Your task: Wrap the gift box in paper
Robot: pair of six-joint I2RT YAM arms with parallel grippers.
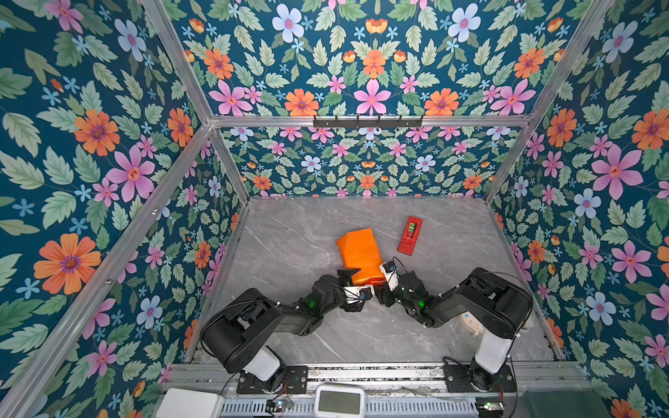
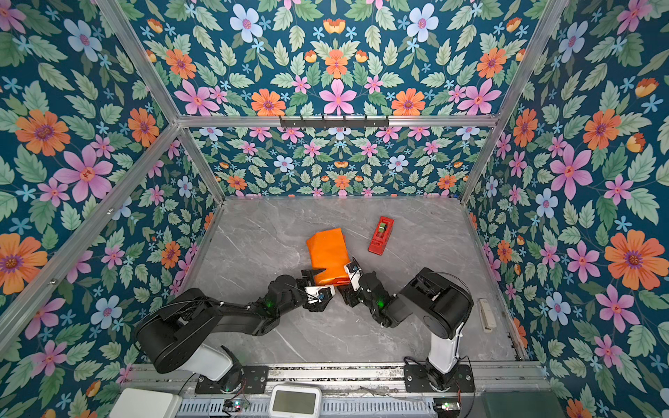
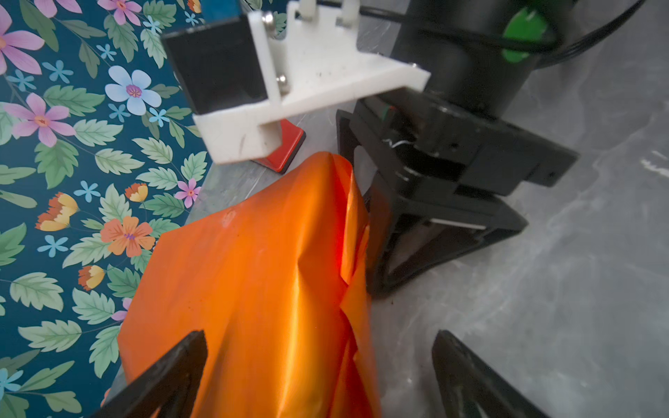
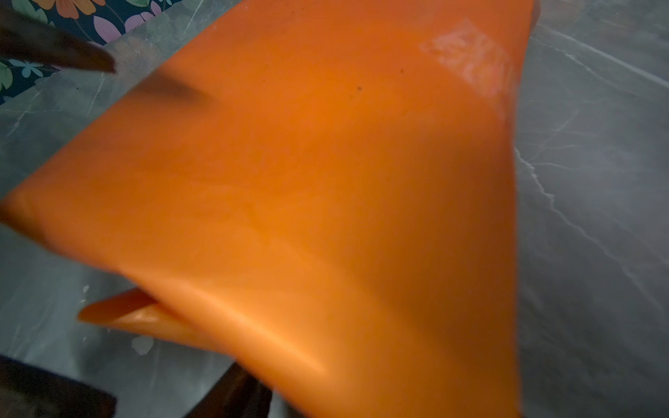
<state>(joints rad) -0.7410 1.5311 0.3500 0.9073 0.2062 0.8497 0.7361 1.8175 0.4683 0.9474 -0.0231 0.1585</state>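
Note:
The paper (image 1: 360,253) (image 2: 327,253) lies mid-table as a glossy orange parcel, still loose at the near end. The gift box is hidden inside it. My left gripper (image 1: 356,282) (image 2: 318,280) is at the parcel's near-left corner. In the left wrist view it (image 3: 322,338) stands open, one jaw over the paper (image 3: 253,271), the other over bare table. My right gripper (image 1: 383,280) (image 2: 349,278) (image 3: 391,224) is at the near-right corner with its jaws apart by the loose end. The paper (image 4: 325,181) fills the right wrist view, and only one of that gripper's fingers (image 4: 235,394) shows, beneath a fold.
A slim red gadget (image 1: 409,235) (image 2: 381,235) lies on the grey marble table (image 1: 289,224) beyond the parcel to the right. A small white device (image 2: 485,315) sits by the right wall. Flowered walls close three sides. The two wrists nearly touch near the parcel.

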